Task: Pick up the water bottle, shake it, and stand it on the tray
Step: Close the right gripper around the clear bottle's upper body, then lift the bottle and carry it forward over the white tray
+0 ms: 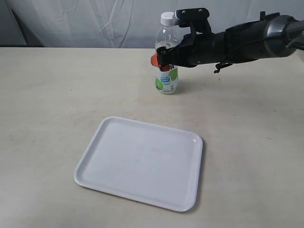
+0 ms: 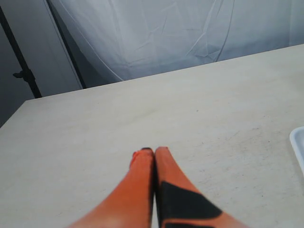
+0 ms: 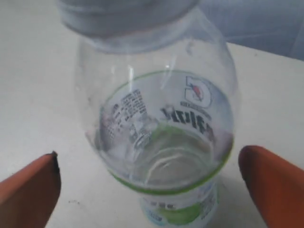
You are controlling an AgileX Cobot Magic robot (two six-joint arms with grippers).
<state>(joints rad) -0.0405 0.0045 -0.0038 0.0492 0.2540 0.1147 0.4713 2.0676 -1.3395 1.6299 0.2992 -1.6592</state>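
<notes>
The water bottle (image 1: 167, 66), clear with a white cap and a green-and-white label, stands upright on the table beyond the tray (image 1: 142, 161). My right gripper (image 1: 164, 59) reaches in from the right at the bottle's upper body. In the right wrist view the bottle (image 3: 161, 133) sits between the orange fingers (image 3: 273, 183), which stand wide apart on both sides without touching it; this gripper (image 3: 149, 183) is open. My left gripper (image 2: 154, 151) shows only in the left wrist view, its orange fingers pressed together over bare table, holding nothing.
The beige table (image 1: 52, 95) spreads on all sides. A white curtain (image 1: 95, 21) hangs behind its far edge. A corner of the tray (image 2: 299, 147) shows at the edge of the left wrist view. A dark stand (image 2: 21, 61) is beside the table there.
</notes>
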